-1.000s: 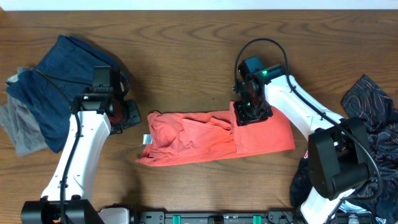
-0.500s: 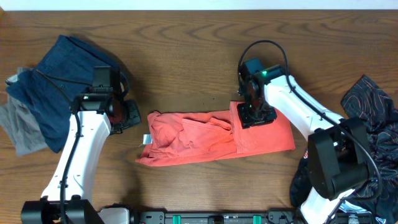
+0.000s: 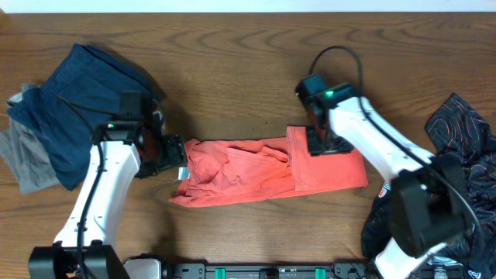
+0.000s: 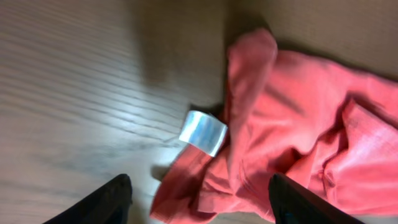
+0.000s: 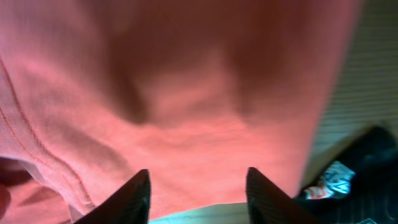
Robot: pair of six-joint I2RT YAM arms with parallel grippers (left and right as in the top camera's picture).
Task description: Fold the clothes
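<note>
The coral-red T-shirt point(image 3: 263, 170) lies bunched in a long strip across the middle of the table, plain side up, with a white label point(image 3: 183, 172) at its left end. My left gripper point(image 3: 174, 155) is open just above that left end; in the left wrist view the shirt point(image 4: 298, 137) and the label point(image 4: 203, 132) lie between and ahead of the fingers point(image 4: 106, 202). My right gripper point(image 3: 324, 144) is open over the flat right part of the shirt; in the right wrist view red cloth point(image 5: 186, 93) fills the space ahead of the fingers point(image 5: 127, 196).
A dark navy garment point(image 3: 74, 101) on a grey-tan one point(image 3: 27, 159) is piled at the left. A dark patterned garment point(image 3: 457, 163) lies at the right edge and shows in the right wrist view point(image 5: 354, 174).
My left gripper has moved right and down to the shirt's left end. My right gripper has shifted right over the shirt's right part. The shirt has not moved.
</note>
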